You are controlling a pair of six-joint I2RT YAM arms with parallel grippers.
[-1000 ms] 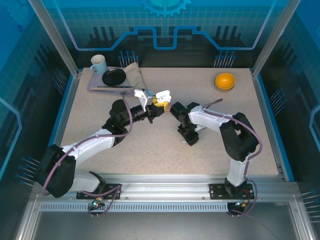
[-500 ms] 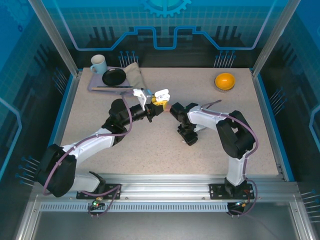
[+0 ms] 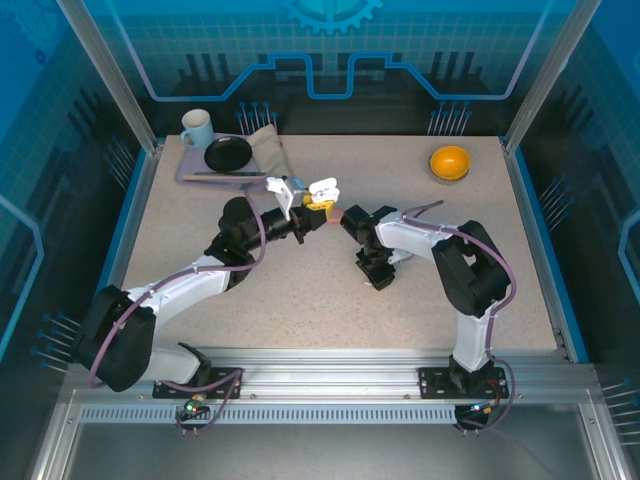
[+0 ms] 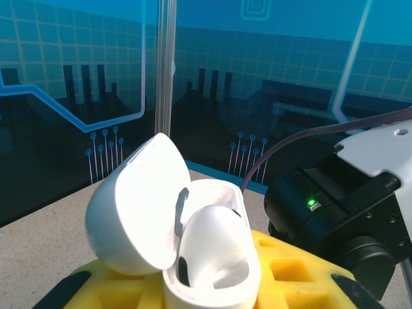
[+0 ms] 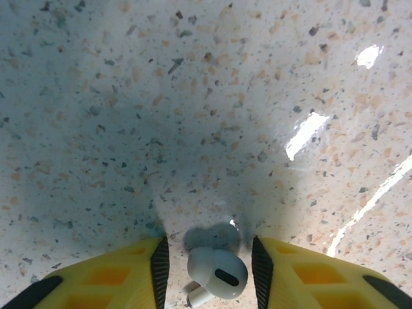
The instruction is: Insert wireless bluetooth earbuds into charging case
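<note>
Now left gripper (image 3: 316, 205) clamps the open charging case (image 4: 212, 257); right gripper (image 5: 207, 259) straddles a white earbud (image 5: 219, 271), jaws apart

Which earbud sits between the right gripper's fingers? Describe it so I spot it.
On the speckled table, mid-workspace, find the right gripper. Between its yellow fingers lies a white earbud. Unlike the open white case in the left gripper, it is tiny, with a dark oval patch.

L arm (image 3: 190, 280) ext fwd | L fingers (image 4: 290, 273) clamped, raised | R arm (image 3: 430, 240) bent in | R fingers (image 5: 103, 277) apart, ptg down
</note>
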